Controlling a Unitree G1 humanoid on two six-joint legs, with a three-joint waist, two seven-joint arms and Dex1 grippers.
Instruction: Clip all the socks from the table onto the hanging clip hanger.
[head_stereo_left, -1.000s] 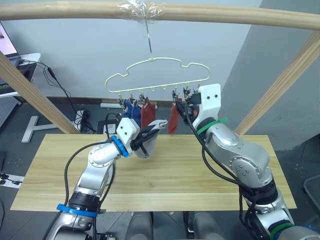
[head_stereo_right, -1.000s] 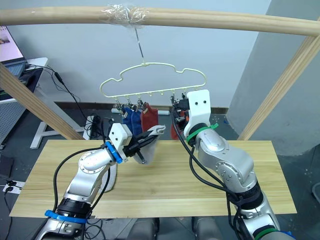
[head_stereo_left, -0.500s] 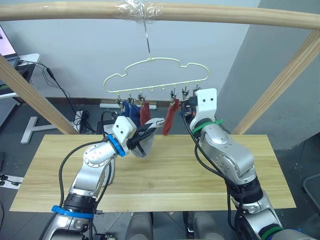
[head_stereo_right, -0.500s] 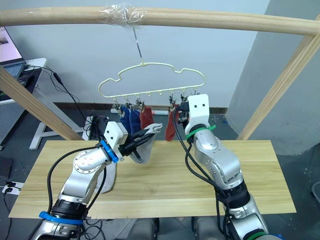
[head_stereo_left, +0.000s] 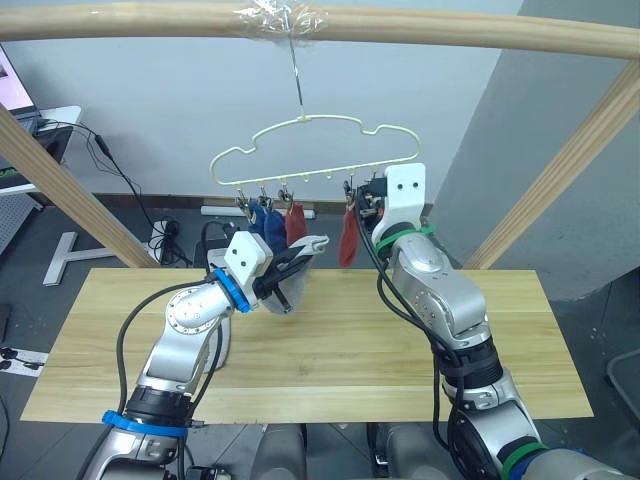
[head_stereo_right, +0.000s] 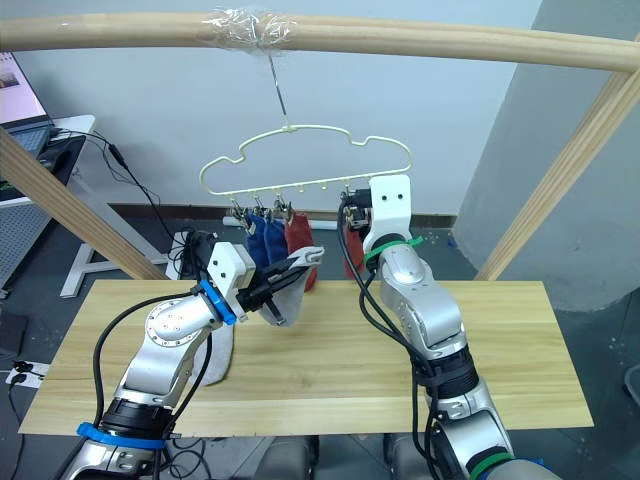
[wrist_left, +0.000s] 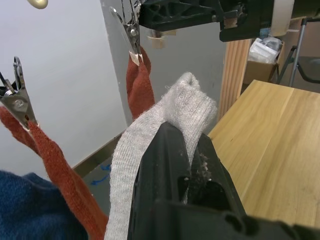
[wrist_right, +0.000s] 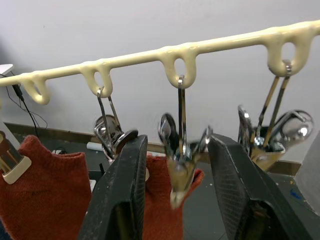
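Fingers (wrist_right: 230, 190) astride empty clip (wrist_right: 181, 162)

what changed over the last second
The right gripper moved in along the clip hanger, its open fingers now either side of a clip beside the hanging red sock. The left gripper stayed raised, shut on the grey sock.

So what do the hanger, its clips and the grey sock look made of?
The clip hanger looks like wire under a pale yellow, slightly lumpy coating, probably plastic. The clips are shiny bare metal with bright reflections. The grey sock is a fuzzy soft knit, its ribbing showing.
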